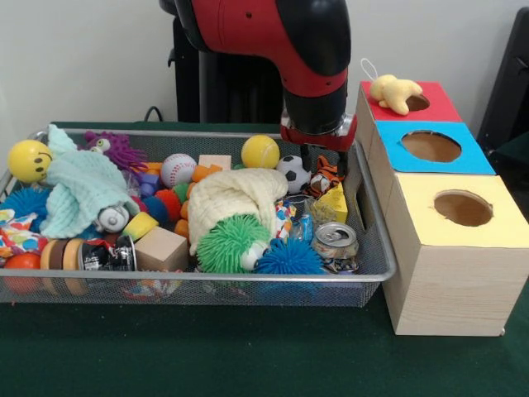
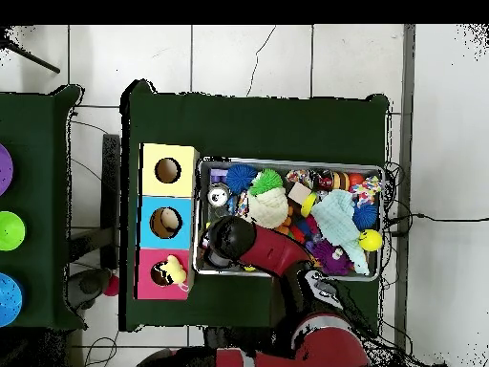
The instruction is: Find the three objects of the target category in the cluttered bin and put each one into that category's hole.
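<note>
Just beside the hand, on its smiley-ball side, sits a small soccer ball, and past that a plain yellow ball. Nearer the camera than the hand lie a yellow wedge block and a crushed drink can. A cream knitted cap covers a green spiky ball, touching a blue spiky ball. Farthest from the hand rests a yellow smiley ball. The desk is dark green.

silver wire-mesh bin with smooth metal rim; pale matt wooden boxes; fuzzy plush duck; glossy dented metal can; knitted cream cloth.
</note>
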### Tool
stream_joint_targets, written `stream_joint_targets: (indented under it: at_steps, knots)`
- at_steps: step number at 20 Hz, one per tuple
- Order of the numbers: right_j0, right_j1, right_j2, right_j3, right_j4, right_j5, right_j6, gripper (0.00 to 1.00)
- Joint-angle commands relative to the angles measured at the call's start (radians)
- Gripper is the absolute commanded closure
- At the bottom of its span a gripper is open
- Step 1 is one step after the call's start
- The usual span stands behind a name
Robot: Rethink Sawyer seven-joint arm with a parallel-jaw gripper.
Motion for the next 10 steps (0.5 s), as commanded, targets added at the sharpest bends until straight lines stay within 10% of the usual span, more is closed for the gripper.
stream_joint_targets:
  at_steps: [1,10]
  knots:
    - [-0.02,0.055,0.033,0.036,0.002,0.037,0.131,0.0]
    - [-0.026,0.097,0.006,0.012,-0.034,0.013,0.104,0.0]
